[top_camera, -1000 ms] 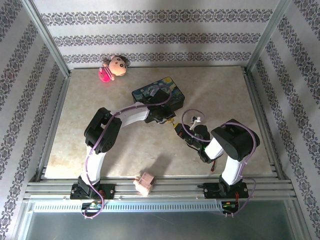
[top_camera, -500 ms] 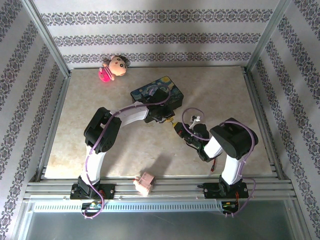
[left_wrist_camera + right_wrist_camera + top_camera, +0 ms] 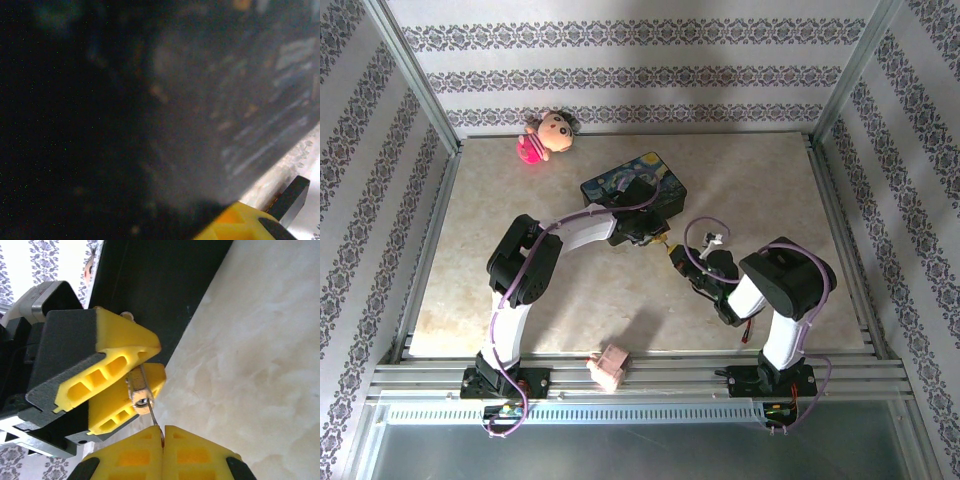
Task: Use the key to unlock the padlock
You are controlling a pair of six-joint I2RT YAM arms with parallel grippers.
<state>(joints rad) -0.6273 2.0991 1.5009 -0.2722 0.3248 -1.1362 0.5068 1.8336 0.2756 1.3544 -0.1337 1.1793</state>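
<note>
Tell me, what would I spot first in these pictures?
Bright yellow fingers meet in the middle of the table: the left fingers pinch a tiny brass padlock, and the right fingers hold a thin key up to it. Just behind them sits a dark-blue painted box, and a pink doll lies by the far wall.

Left fingers (image 3: 117,347) hide the padlock (image 3: 138,391) — mostly.
</note>
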